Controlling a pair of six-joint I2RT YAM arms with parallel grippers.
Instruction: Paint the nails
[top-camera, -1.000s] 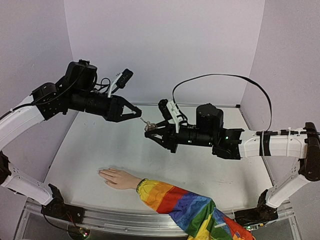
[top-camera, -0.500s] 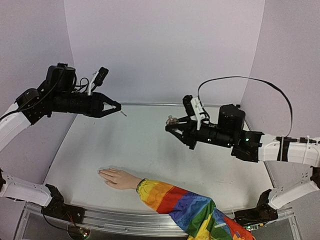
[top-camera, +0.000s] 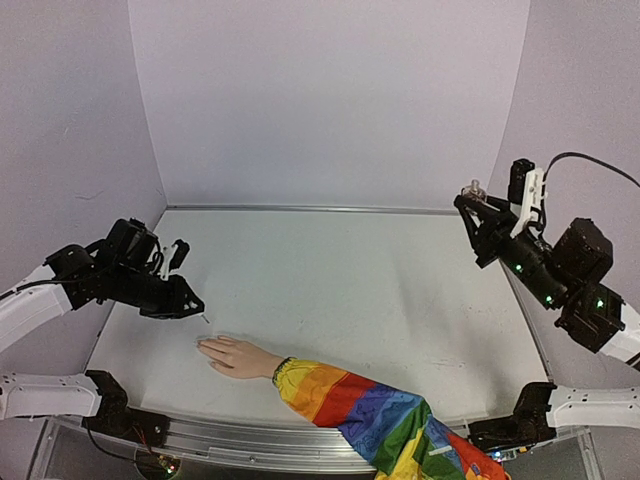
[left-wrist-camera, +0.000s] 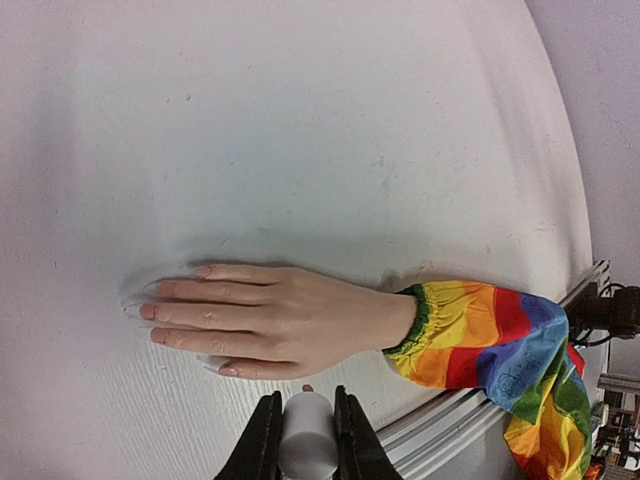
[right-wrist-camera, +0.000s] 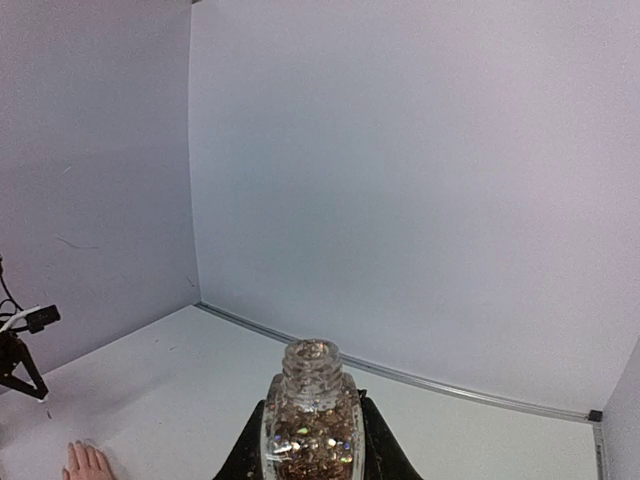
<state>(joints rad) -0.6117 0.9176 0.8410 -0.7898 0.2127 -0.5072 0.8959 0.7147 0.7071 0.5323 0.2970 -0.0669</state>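
Two claws, both clamped: the left claw (left-wrist-camera: 305, 405) pinches a white brush cap (left-wrist-camera: 307, 452) low beside the mannequin hand (left-wrist-camera: 270, 320), whose nails (left-wrist-camera: 135, 311) rest on the counter (top-camera: 350, 270). The right claw (top-camera: 473, 203) holds an uncapped glitter bottle (right-wrist-camera: 310, 425) aloft.

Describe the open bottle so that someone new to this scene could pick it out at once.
Above the white table's right side, the right arm is raised. Its black fingers clamp a small clear glass bottle, upright. It alone is uncapped and filled with coppery glitter.
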